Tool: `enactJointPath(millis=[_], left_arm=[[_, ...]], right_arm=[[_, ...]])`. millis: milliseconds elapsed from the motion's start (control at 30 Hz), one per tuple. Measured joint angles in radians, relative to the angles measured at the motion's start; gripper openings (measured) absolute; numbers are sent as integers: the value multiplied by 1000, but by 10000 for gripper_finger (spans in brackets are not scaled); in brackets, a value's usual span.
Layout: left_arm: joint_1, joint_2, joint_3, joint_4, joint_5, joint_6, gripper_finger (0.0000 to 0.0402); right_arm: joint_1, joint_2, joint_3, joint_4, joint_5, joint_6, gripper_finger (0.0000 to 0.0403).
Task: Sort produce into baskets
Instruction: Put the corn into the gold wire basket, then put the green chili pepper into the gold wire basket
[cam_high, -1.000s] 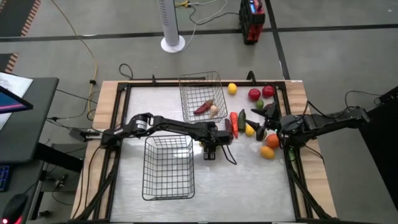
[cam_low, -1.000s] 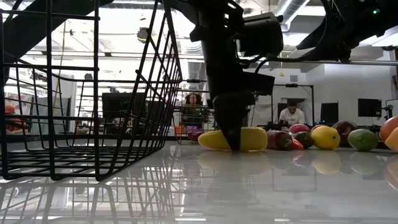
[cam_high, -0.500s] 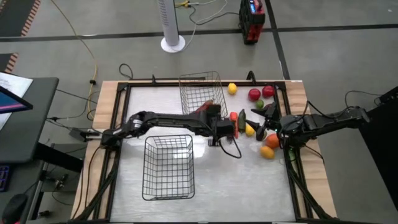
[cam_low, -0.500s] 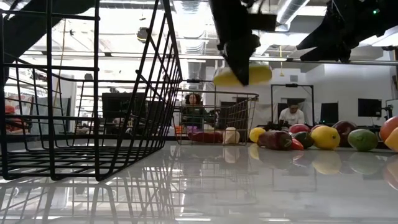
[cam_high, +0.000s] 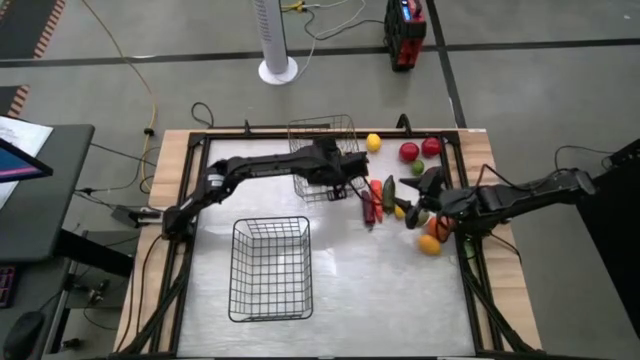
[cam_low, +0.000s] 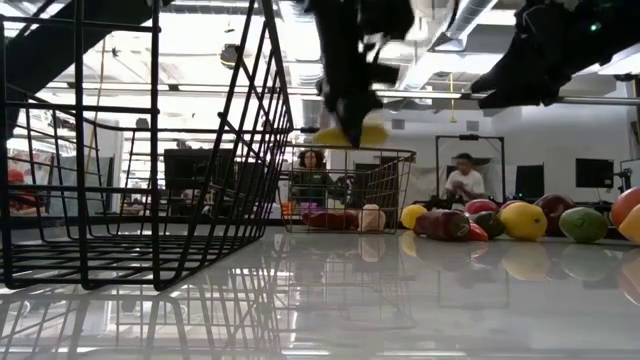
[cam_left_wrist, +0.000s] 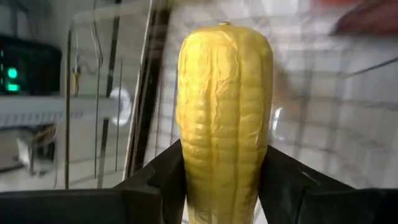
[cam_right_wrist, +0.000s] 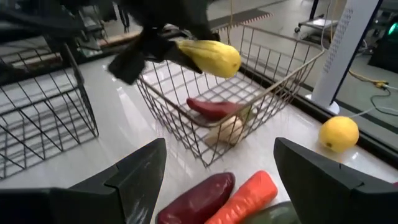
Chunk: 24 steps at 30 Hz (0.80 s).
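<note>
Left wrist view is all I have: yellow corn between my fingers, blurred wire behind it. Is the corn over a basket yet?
Observer: Yes. The left gripper holds the corn over the far basket, the one near the table's back edge.
Operator: Is it inside the basket or above the rim?
Observer: Above it. The low view shows the corn hanging higher than the rim, touching no wire.
Operator: Is anything in that basket already?
Observer: A red pepper and a whitish garlic lie on its floor, next to each other.
</note>
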Motion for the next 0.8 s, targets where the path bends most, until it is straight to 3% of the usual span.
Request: enactJointPath(millis=[400,667,800], left_arm=[[71,-4,-28,-50,98,24,265],[-51,-169,-16,-33,92,10,274],[-143,-269,-57,26,68,8,274]], right_arm=[[-1,39,0,-11,1,42,325],[-39,129,1,-69,0,137,325],[-67,196,1,-75,-86,143,325]])
